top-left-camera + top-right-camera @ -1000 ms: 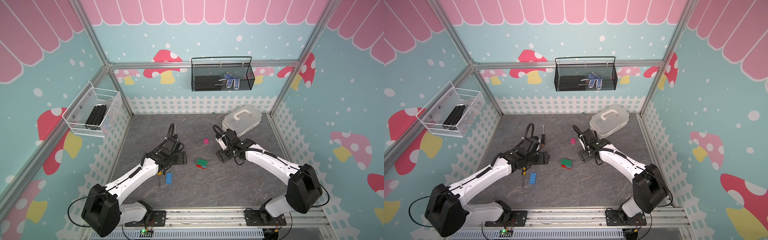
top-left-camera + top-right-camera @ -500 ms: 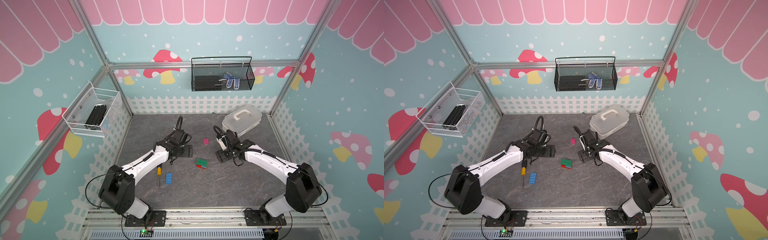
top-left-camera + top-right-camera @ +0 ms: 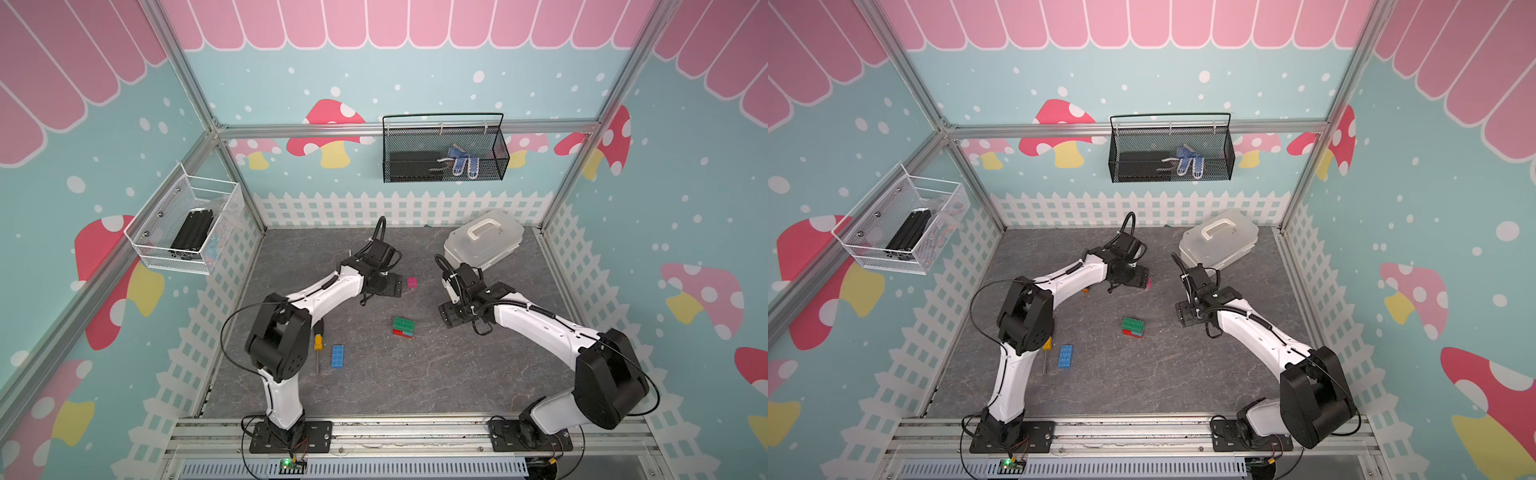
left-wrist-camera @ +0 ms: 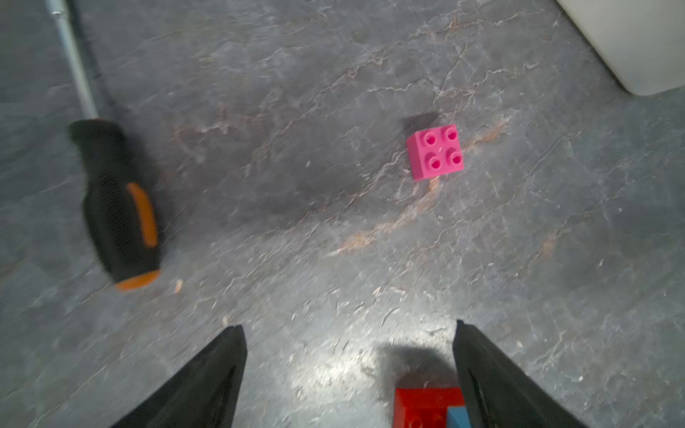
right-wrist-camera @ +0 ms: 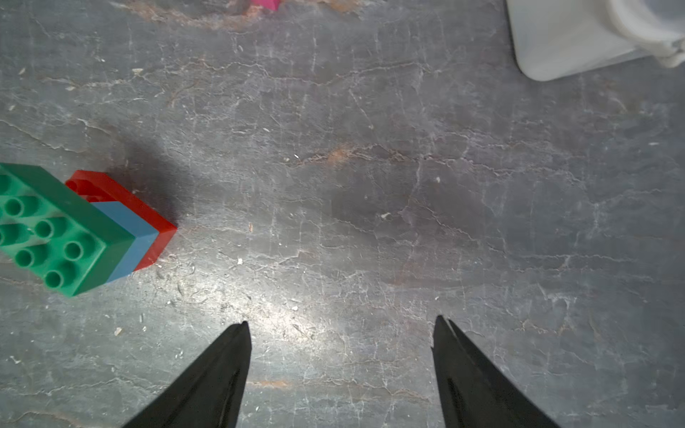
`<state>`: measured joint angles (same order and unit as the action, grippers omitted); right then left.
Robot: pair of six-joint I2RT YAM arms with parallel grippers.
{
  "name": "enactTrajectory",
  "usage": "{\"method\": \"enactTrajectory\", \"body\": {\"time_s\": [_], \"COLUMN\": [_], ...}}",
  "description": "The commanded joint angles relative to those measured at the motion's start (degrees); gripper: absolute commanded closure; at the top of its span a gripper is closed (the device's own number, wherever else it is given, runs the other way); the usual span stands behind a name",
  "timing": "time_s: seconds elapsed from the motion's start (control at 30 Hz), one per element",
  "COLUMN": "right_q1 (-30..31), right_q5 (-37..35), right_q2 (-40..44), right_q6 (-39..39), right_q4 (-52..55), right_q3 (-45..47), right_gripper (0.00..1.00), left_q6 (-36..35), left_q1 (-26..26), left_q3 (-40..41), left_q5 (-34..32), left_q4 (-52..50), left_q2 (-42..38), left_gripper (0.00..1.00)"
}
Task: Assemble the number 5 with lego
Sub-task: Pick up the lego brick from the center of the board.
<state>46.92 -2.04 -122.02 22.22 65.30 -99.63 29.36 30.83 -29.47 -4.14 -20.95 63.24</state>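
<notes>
Swinging across in the last second, my left gripper [image 4: 348, 328] has left the side of the stack [image 3: 404, 327] where the long blue brick [image 3: 338, 356] and the yellow-handled screwdriver [image 3: 318, 344] lie. It now hangs behind the stack, close to the pink brick [image 4: 435, 152]. Its jaws are spread wide with nothing in them. In the left wrist view the pink brick sits studs-up ahead of the fingertips and not yet between them, with a black-and-orange screwdriver [image 4: 118, 200] well off to one side.

My right gripper [image 5: 341, 322] has hardly shifted. It waits to the right of the stack, jaws parted and empty over bare tabletop.

The stack itself stands where it was — red at the bottom, a short blue piece in the middle, green on top, as the right wrist view shows. Pink and long blue are both loose, so I judge the figure a little over half built.

As I read it, the move means I have picked pink as the next piece — the short link that goes on the green row before the long blue one closes the top.
</notes>
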Motion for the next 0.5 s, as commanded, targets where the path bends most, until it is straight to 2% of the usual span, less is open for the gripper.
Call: {"method": "enactTrajectory", "body": {"time_s": [0.0, 0.17, 0.37, 0.47], "right_q1": [0.71, 0.65, 0.6, 0.55], "right_q5": [6.71, 5.36, 3.85, 3.56], "right_q2": [-9.84, -13.11, -13.04, -11.09], "right_q6": [1.07, -0.87, -3.28, -2.99], "right_q4": [-5.6, -1.32, -1.59, -1.65], "right_q3": [4.11, -0.94, 0.22, 0.49], "right_gripper": [1.0, 1.0, 1.0, 0.87], "left_q6": [0.46, 0.31, 0.3, 0.25], "left_q1": [-0.44, -0.64, -0.69, -0.78], "left_q3": [1.0, 0.49, 0.56, 0.56], "left_q5": [-1.21, -0.88, -0.96, -1.02], "left_q4": [-0.06, 0.04, 0.26, 0.16], "left_q2": [-0.23, 0.82, 0.83, 0.65], "left_gripper": [0.09, 0.09, 0.09, 0.09]}}
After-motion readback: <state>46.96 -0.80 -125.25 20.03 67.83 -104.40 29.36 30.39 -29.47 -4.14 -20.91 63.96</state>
